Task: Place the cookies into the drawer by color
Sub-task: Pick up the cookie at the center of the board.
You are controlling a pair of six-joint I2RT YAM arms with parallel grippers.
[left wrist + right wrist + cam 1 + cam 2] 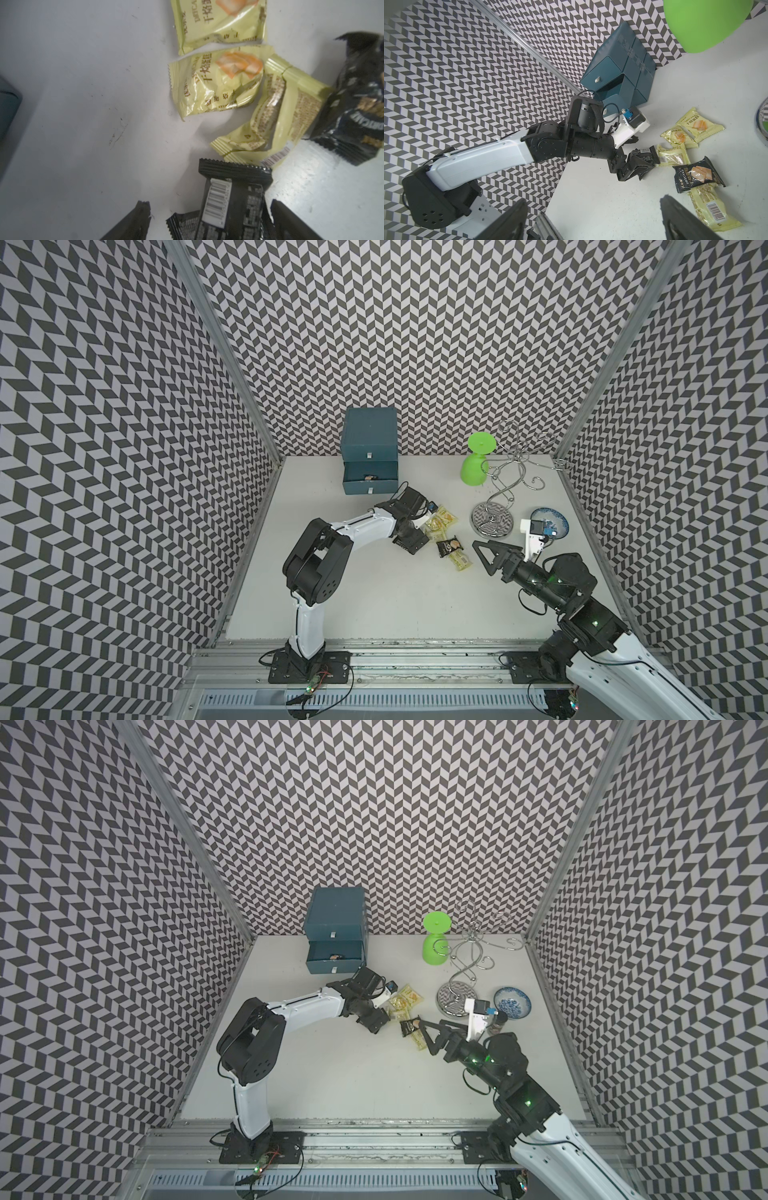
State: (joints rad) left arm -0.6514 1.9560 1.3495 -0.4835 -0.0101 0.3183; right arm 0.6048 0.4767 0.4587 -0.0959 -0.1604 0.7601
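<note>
White tabletop [374,593] between chevron walls is what I am working on, and I am holding the left gripper [208,204] at the left edge of the cookie pile. Its jaws are standing apart around a black packet [234,176], barcode side up. A gap is showing on one side, so nothing is being pinched yet.

I am aiming to centre the packet between the fingers and bite across its body rather than the crimped seal, since the wrapper is looking slick and crinkly. Yellow packets [216,87] are lying just beside it, one right against its end, so I am planning a straight lift to avoid dragging them.

My right gripper [593,202] is hanging spread wide and empty near the pile. By the back wall the chest [368,433] is sitting with its middle drawer [370,487] pulled out and something dark lying inside, so I am judging that to be the black packets' place.
</note>
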